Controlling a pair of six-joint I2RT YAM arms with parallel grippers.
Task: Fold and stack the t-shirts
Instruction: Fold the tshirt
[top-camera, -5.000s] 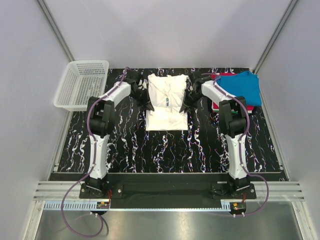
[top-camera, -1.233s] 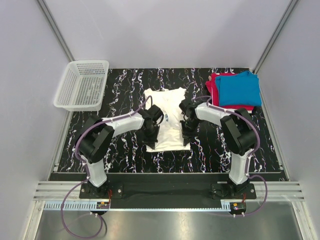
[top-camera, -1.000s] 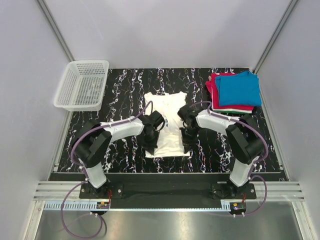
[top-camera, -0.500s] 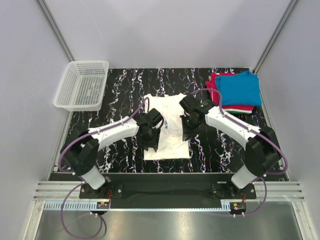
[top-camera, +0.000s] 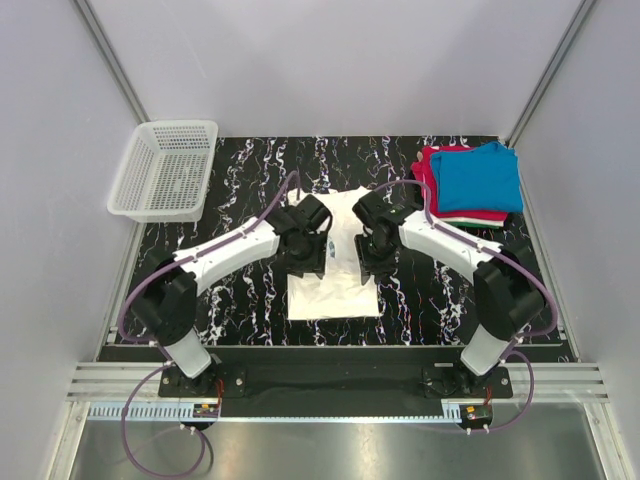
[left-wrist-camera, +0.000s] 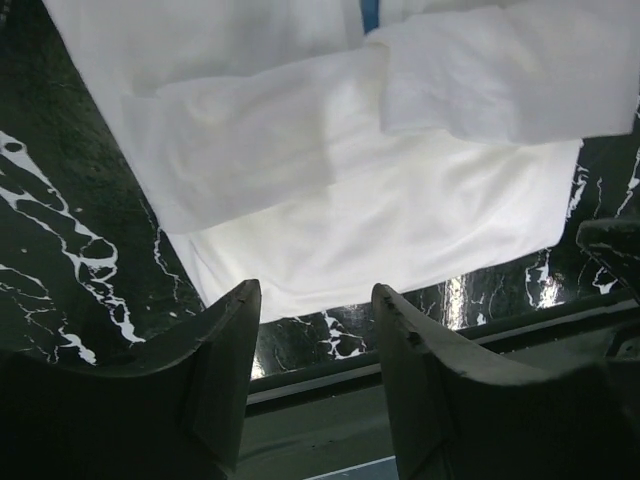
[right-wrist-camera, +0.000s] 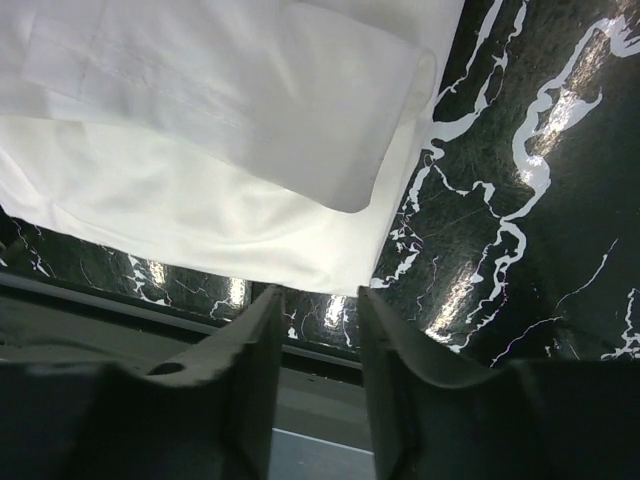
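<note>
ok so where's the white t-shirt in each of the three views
Top external: white t-shirt in the middle of the black marbled table.
Left wrist: white t-shirt fills the upper part of the picture.
Right wrist: white t-shirt in the upper left.
Shared landmark: the shirt's near hem lying against the white-veined black table.

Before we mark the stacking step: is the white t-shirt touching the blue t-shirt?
Apart. The top external view shows bare black table between the white t-shirt and the blue t-shirt.
</note>
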